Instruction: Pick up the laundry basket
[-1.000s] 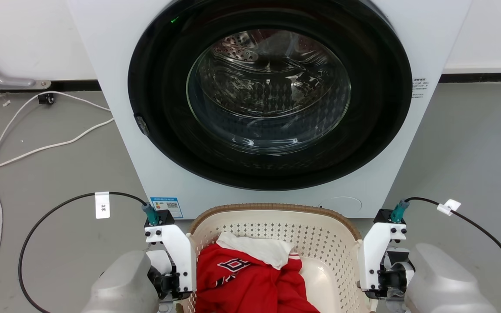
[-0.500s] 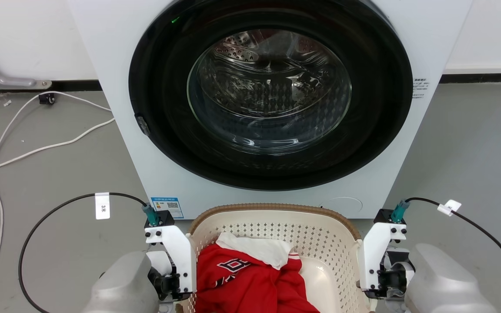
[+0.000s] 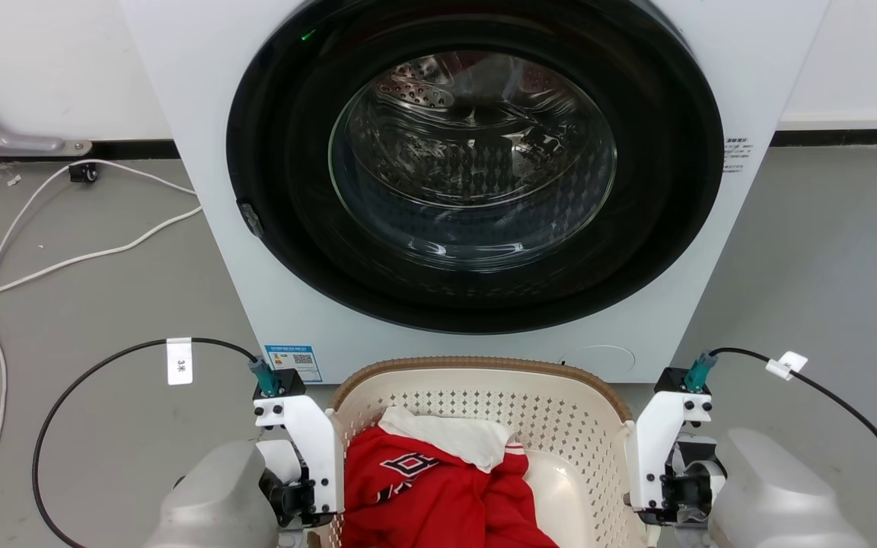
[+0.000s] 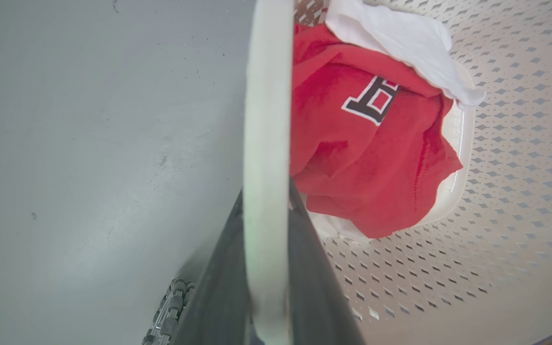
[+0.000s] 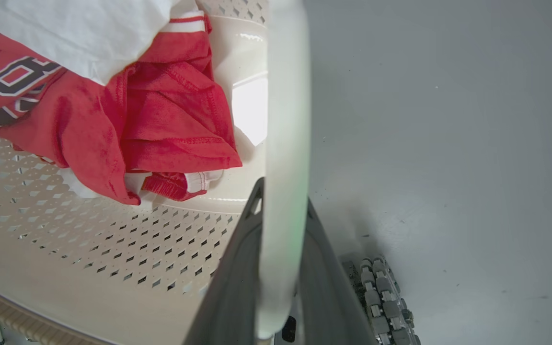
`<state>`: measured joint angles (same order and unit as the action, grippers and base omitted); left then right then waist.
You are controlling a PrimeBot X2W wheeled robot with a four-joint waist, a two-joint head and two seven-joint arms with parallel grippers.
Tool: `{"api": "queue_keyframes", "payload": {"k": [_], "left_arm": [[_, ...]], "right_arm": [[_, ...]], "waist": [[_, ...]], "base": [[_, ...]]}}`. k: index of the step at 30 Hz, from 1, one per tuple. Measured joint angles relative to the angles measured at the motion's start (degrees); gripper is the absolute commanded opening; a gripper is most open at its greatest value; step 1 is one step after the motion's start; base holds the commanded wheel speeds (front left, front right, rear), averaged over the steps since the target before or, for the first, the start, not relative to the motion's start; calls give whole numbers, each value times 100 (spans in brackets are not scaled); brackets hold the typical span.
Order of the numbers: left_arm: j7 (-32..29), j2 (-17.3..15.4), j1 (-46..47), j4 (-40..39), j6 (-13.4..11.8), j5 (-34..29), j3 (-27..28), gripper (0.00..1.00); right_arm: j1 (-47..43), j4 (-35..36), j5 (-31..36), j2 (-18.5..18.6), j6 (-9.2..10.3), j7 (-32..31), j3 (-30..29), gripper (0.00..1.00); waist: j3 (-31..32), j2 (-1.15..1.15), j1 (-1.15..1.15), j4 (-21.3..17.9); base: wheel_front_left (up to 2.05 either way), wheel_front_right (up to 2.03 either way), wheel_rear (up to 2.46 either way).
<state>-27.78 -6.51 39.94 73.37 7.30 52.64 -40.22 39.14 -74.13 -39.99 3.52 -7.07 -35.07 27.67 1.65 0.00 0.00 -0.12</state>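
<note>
The laundry basket (image 3: 484, 407) is cream-white with diamond holes and a brown woven rim, at the bottom middle of the head view, just in front of the washing machine. A red garment (image 3: 423, 487) and a white cloth (image 3: 454, 435) lie in it. My left gripper (image 4: 266, 191) is shut on the basket's white left handle (image 4: 266, 96), one dark finger on each side of it. On the opposite side, my right gripper (image 5: 283, 191) is shut the same way on the white right handle (image 5: 288, 96). In the head view both wrists flank the basket, their fingers hidden below.
A white washing machine (image 3: 202, 152) with a round dark glass door (image 3: 473, 164) stands right behind the basket. White cables (image 3: 65, 259) trail over the grey floor at the left. Black wrist cables loop out on both sides. Roller wheels (image 5: 376, 297) show on the floor beneath.
</note>
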Motion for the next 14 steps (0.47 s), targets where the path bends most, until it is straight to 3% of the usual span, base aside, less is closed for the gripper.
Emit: {"api": "queue_keyframes", "payload": {"k": [14], "left_arm": [[18,2,0,8,0,90,-80,0]], "right_arm": [[-32,-1,19,2,0,-25,-63,0]], "waist": [[6,0,0,11]], "base": [[0,0,0]]}}
